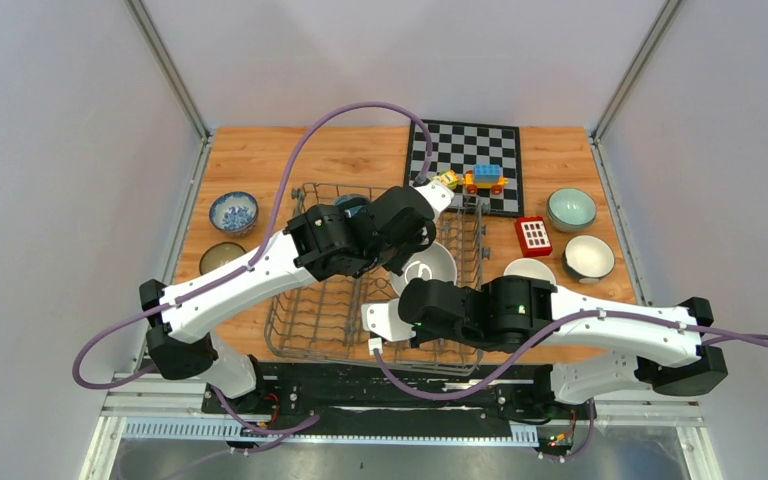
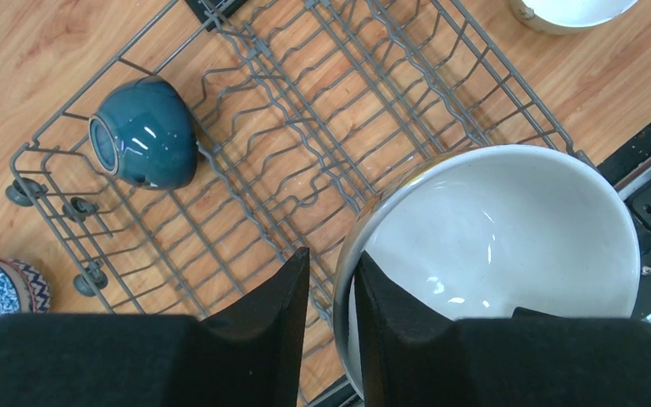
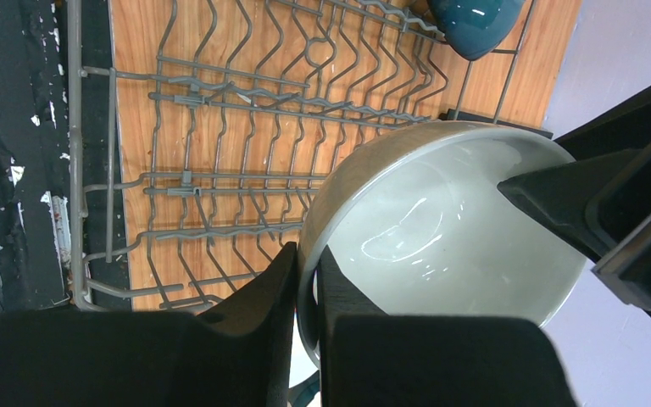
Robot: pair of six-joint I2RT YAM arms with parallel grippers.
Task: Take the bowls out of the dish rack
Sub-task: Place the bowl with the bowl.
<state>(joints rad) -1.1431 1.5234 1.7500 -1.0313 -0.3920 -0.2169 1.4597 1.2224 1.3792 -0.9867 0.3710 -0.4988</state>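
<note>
With 5 bowls point(image 1: 233, 211) already out on the table point(image 1: 260, 160), 1 teal bowl point(image 1: 352, 203) sits in the dish rack point(image 1: 300, 330) and 1 white-lined bowl point(image 1: 430, 268) hangs over it, right gripper point(image 3: 305, 280) clamped on its rim, left gripper point(image 2: 332, 280) straddling the opposite rim, jaws not quite closed.

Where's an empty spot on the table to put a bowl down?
Far left corner: bare table between the dish rack, the chessboard and the blue-and-white bowl, though a purple cable loops over it. The right side is crowded: green bowl, dark-rimmed bowl, white bowl and red block.
</note>
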